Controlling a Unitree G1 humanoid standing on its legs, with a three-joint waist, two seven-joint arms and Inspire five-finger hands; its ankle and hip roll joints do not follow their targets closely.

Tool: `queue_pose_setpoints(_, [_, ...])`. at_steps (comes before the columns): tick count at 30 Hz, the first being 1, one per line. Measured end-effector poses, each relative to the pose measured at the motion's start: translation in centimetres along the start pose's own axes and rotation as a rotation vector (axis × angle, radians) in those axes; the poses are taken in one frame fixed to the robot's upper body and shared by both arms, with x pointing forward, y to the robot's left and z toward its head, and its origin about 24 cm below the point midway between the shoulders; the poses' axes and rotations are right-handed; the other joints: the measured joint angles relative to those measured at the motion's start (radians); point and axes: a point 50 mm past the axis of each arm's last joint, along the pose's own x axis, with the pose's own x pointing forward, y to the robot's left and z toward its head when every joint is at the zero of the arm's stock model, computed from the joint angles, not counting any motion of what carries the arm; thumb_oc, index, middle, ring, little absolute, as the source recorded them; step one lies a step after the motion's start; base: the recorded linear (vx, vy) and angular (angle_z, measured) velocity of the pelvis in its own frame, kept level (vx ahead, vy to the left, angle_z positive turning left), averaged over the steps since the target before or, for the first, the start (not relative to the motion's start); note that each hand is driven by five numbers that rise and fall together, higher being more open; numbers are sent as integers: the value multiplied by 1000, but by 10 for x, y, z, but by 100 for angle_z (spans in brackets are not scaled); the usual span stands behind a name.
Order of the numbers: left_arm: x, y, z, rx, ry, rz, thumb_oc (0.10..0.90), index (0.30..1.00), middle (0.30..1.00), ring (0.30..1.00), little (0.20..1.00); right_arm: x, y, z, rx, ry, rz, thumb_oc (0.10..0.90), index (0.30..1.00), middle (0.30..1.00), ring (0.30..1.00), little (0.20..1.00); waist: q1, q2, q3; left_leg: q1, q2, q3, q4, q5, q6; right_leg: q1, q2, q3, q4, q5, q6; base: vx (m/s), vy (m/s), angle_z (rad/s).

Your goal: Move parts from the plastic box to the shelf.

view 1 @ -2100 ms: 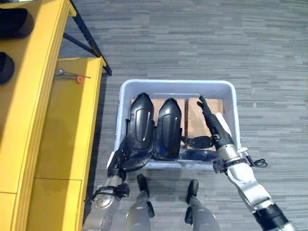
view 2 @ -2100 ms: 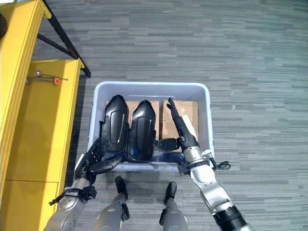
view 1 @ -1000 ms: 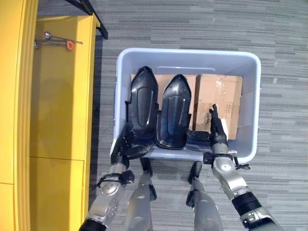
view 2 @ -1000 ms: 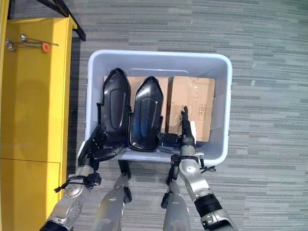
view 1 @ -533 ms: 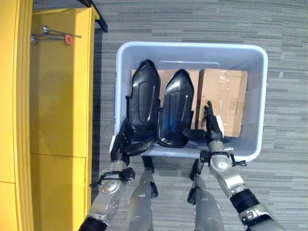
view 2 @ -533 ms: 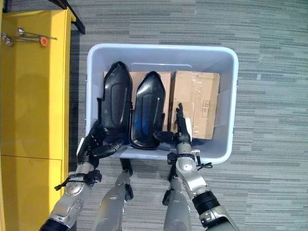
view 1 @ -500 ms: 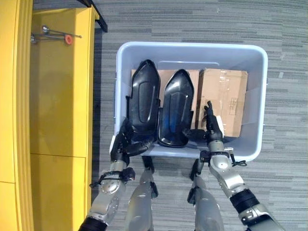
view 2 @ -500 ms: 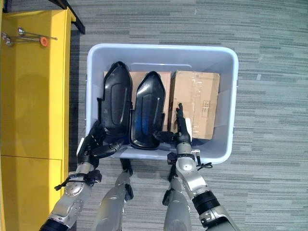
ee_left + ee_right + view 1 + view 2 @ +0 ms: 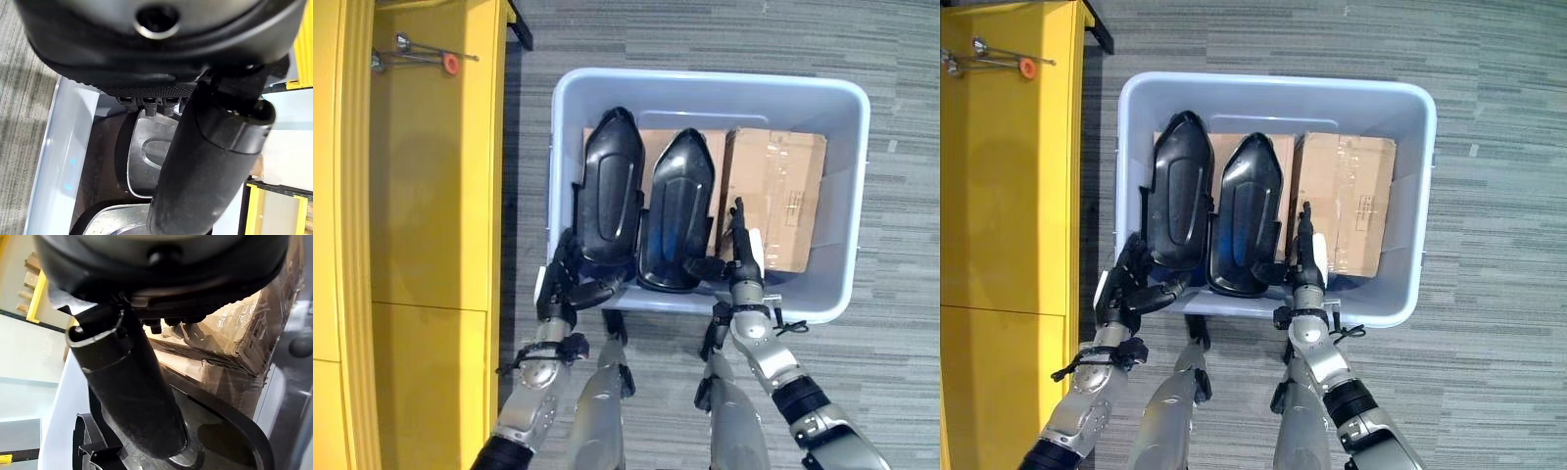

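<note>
**A:** Start with the left hand. What is it doing?

**B:** It sits at the near left corner of the plastic box, with its fingers open beside the near end of the left black part. The thumb reaches across under that part's lower edge, but the hand is not gripping it.

**A:** And the right hand?

**B:** It reaches over the near wall of the box. Its fingers are straight and point toward the far wall, lying between the right black part and the cardboard box. The thumb sticks out sideways to the near end of the right black part. In the right wrist view the thumb lies over that part's dark rim, but whether it presses on it I cannot tell. The hand is not closed around anything.

**A:** Where do the parts lie, then?

**B:** Both are in the plastic box, side by side, long and shell-shaped, with their pointed ends toward the far wall. They rest over a flat sheet of cardboard, and the left one sits just beside the box's left wall. The cardboard box takes up the right half of the bin, just beside the right black part.

**A:** And around the box?

**B:** It stands on grey striped carpet. The yellow shelf runs along the robot's left, near the box but apart from it. At its far end lies a small metal tool with an orange piece.
</note>
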Motion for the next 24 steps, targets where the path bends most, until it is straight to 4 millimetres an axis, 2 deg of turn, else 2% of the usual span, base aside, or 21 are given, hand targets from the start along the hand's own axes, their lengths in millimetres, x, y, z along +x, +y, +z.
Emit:
queue_pose_setpoints(8, [4, -5, 10, -21, -55, -5, 900, 1000, 1000, 1000, 1000, 14, 7, 10, -48, -40, -38, 900, 1000, 1000, 1000, 1000, 0, 14, 5, -45, -2, -1, 1, 18, 5, -46, -2, 4, 0, 12, 5, 0, 0, 0])
queue_pose_setpoints(10, [5, -9, 10, -22, -56, -16, 900, 1000, 1000, 1000, 1000, 16, 8, 10, -48, -39, -56, 616, 602, 602, 602, 602, 0, 19, 6, -52, -3, -1, 1, 21, 6, -53, -4, 6, 0, 14, 2, 0, 0, 0])
queue_pose_setpoints(11, [5, -9, 10, -23, -59, -16, 900, 1000, 1000, 1000, 1000, 18, 9, 11, -56, -43, -60, 400, 300, 300, 300, 300, -1, 20, 5, -57, -4, -1, 3, 22, 6, -58, -4, 10, 0, 17, 2, -9, 14, -5])
queue_pose_setpoints(15, [6, -12, 12, -30, -68, -27, 900, 1000, 1000, 1000, 1000, 29, 4, 13, -56, -47, -136, 400, 300, 300, 300, 300, -4, 22, 5, -71, -6, 0, 13, 24, 8, -72, -9, 19, 0, 29, 1, -4, 9, -2])
queue_pose_setpoints(18, [5, -14, 11, -31, -65, -35, 900, 1000, 1000, 1000, 1000, 44, -16, 16, -71, -36, -194, 400, 300, 300, 300, 300, -4, 26, 3, -77, -7, 0, 13, 22, 5, -78, -14, 22, 0, 37, 2, -3, 10, 0])
queue_pose_setpoints(20, [5, -16, 12, -34, -67, -42, 900, 1000, 1000, 1000, 1000, 54, -25, 22, -39, -25, -231, 400, 300, 300, 300, 300, -2, 32, 3, -86, -8, 0, 12, 23, 1, -88, -15, 25, 0, 42, 1, -3, 16, -1])
queue_pose_setpoints(24, [4, -18, 11, -41, -63, -44, 900, 1000, 1000, 1000, 1000, 58, -33, 24, 49, 7, -243, 400, 300, 300, 300, 300, -1, 39, 0, -85, -15, 1, 9, 34, 13, -89, -16, 25, 0, 44, -1, -10, 20, 1])
